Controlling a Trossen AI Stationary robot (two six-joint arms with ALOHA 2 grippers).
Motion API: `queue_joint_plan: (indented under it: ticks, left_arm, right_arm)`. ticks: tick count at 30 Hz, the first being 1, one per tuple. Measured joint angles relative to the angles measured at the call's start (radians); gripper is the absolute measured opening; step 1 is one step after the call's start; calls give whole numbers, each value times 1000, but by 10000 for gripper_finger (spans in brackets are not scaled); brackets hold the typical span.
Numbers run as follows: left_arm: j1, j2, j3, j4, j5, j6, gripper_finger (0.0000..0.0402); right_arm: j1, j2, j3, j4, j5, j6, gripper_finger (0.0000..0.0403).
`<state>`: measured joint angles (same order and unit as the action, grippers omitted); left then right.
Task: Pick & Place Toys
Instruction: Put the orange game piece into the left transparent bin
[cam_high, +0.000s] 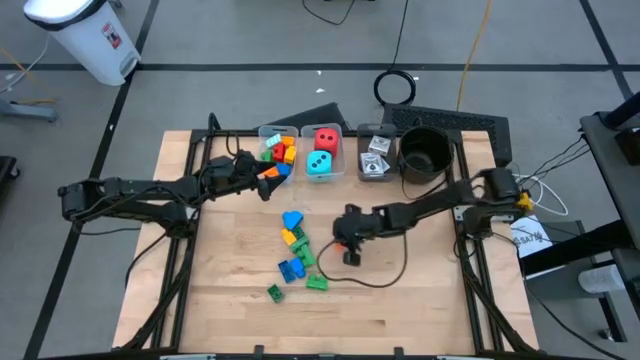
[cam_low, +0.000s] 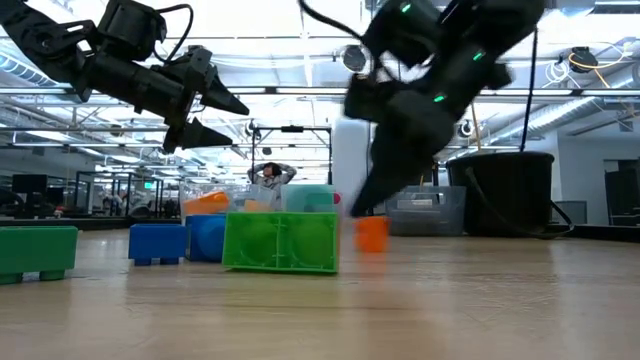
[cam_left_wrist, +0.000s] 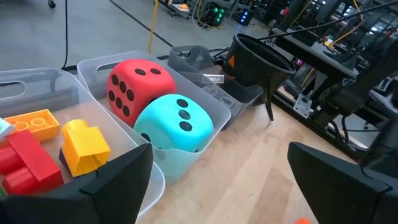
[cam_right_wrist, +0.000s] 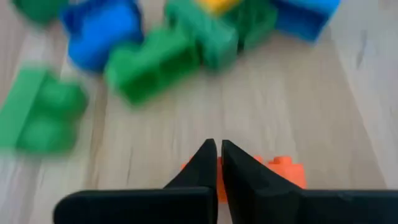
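Reaching low over the surface (cam_high: 400, 290), the right hand (cam_high: 352, 256) sits just right of the loose brick pile, fingers (cam_right_wrist: 208, 163) pressed nearly together w/ an orange brick (cam_right_wrist: 283, 171) right at the tips; can't tell if it's actually pinched or just behind them. Low view shows that orange brick (cam_low: 371, 234) down at surface level under the hand.

Left hand (cam_high: 262, 180) hangs above the front edge of the leftmost bin (cam_high: 262, 133), fingers (cam_left_wrist: 118, 180) spread wide, nothing between them.

Bins, back row, left to right:
- leftmost: mixed bricks, incl. yellow (cam_left_wrist: 85, 147), red (cam_left_wrist: 28, 163) and orange (cam_left_wrist: 32, 122) ones.
- middle bin (cam_high: 341, 150): red die (cam_high: 325, 139) toward the back, teal die (cam_high: 320, 163) in front, touching.
- third bin (cam_high: 361, 152): small cards (cam_high: 377, 146).
- black pot (cam_high: 424, 152) just right of that.

Loose pile mid-surface: blue brick (cam_high: 292, 219) at the top, then yellow, green and blue bits running down toward the front; one green brick (cam_high: 316, 283) and another small green brick (cam_high: 274, 292) lie nearest the front, slightly apart from the rest.
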<state>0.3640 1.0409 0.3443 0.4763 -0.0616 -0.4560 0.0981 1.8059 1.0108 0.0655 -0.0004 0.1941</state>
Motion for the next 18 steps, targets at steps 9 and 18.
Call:
queue_joint_plan:
  ticks: [9,18]
  left_arm:
    - [0,0,0,0,9,-24,379]
    - [-6,0,0,-2,9,-21,379]
  right_arm:
    - [122,-191,-2,-236,369,89,12]
    - [175,-226,-78,-258,274,275,184]
